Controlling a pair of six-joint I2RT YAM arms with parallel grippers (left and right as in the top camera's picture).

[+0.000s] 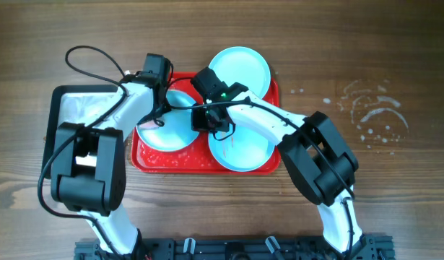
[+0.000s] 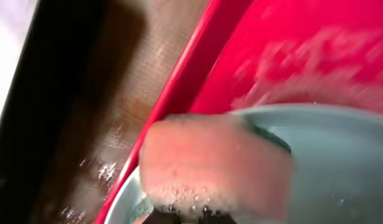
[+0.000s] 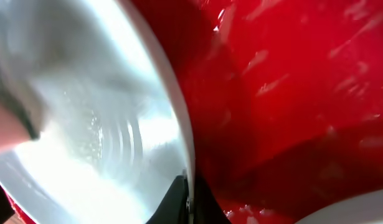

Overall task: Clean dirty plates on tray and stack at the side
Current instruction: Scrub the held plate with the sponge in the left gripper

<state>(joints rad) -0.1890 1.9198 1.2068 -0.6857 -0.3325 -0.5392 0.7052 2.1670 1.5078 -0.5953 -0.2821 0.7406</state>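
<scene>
Three pale turquoise plates sit on the red tray (image 1: 145,163): one at the back (image 1: 240,67), one on the left (image 1: 166,130), one at the front right (image 1: 241,149). My left gripper (image 1: 162,114) is shut on a pink soapy sponge (image 2: 216,165), which presses on the left plate (image 2: 347,162) close to its rim. My right gripper (image 1: 201,119) is shut on that plate's right rim; its dark fingers (image 3: 179,205) pinch the edge of the plate (image 3: 104,130) above the tray (image 3: 291,93). Foam lies on the tray's floor (image 2: 303,56).
A black-rimmed metal pan (image 1: 53,108) stands left of the tray, its dark edge (image 2: 48,93) close to the tray's wall. Soapy splashes (image 1: 373,112) mark the wooden table at the right. The right arm reaches over the tray's middle, the left arm over its left end.
</scene>
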